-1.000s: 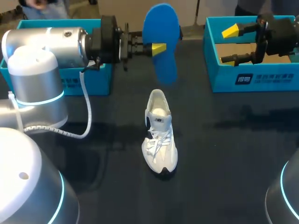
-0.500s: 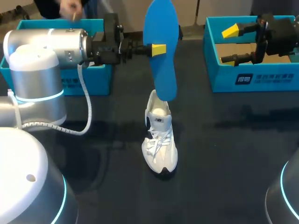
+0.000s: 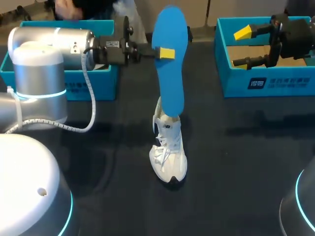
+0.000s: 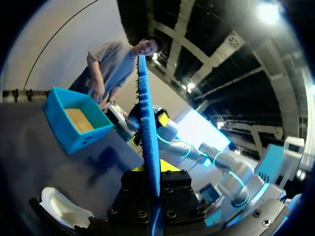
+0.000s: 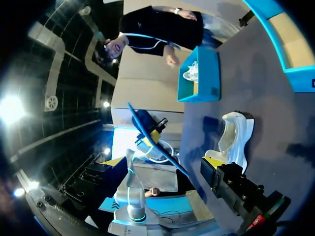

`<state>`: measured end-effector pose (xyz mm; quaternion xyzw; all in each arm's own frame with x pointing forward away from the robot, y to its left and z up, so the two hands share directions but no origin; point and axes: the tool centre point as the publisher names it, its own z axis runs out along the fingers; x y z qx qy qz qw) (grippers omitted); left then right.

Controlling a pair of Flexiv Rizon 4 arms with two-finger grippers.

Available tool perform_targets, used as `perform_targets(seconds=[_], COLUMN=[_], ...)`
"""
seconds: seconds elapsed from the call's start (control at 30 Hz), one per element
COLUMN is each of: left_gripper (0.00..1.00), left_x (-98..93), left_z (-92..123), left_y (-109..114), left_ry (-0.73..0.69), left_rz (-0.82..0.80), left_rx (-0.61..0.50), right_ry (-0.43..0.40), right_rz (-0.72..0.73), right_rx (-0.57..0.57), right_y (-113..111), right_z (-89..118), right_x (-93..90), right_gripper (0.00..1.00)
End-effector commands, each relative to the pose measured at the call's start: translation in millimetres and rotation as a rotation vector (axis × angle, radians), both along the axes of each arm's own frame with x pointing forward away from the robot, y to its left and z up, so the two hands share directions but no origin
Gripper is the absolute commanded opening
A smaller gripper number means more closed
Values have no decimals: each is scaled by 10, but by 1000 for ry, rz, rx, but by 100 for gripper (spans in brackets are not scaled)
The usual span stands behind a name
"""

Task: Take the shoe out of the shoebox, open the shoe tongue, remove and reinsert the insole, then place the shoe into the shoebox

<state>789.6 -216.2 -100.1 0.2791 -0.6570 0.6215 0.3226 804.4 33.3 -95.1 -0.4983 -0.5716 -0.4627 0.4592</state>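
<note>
A white sneaker (image 3: 168, 147) stands on the dark table near the middle, toe toward me. My left gripper (image 3: 166, 52) is shut on a blue insole (image 3: 170, 59) and holds it upright over the shoe. The insole's lower end reaches the shoe's heel opening. In the left wrist view the insole (image 4: 147, 128) shows edge-on between the fingers, with the sneaker (image 4: 61, 209) below and beside it. My right gripper (image 3: 241, 47) hangs open and empty over the blue shoebox (image 3: 261, 83) at the back right. In the right wrist view the sneaker (image 5: 235, 137) and insole (image 5: 153, 142) lie ahead of that gripper's yellow fingertip (image 5: 214, 162).
A second blue box (image 3: 74, 86) stands at the back left, partly behind my left arm; the right wrist view shows something white inside this box (image 5: 202, 78). Open dark tabletop lies around the sneaker toward the front and right.
My left arm has turned the insole upright and lowered it, so its lower end has come from above the sneaker down to the heel opening. My right arm has stayed put.
</note>
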Motion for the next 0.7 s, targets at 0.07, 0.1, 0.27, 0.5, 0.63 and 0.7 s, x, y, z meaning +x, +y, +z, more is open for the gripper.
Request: perform_targets(seconds=[0.07, 0.1, 0.27, 0.5, 0.63, 0.7], left_gripper=[0, 0, 0, 0, 0, 0], left_x=[106, 111, 98, 170, 221, 246], left_z=[-148, -154, -202, -257, -321, -329], left_y=[-73, -84, -132, -135, -156, -167], left_ry=[407, 419, 533, 556, 537, 508], left_rz=[-73, -72, -105, -76, -70, -59], left_rx=[-3, -6, -44, -65, -65, -70], right_ry=[0, 0, 0, 0, 0, 0], right_rz=[0, 0, 0, 0, 0, 0], right_rx=[-2, -2, -2, -2, -2, -2], right_y=[3, 3, 3, 3, 3, 3], right_z=[-1, -1, -1, -1, -1, -1], right_x=[0, 0, 0, 0, 0, 0], right_gripper=[100, 100, 100, 100, 100, 100])
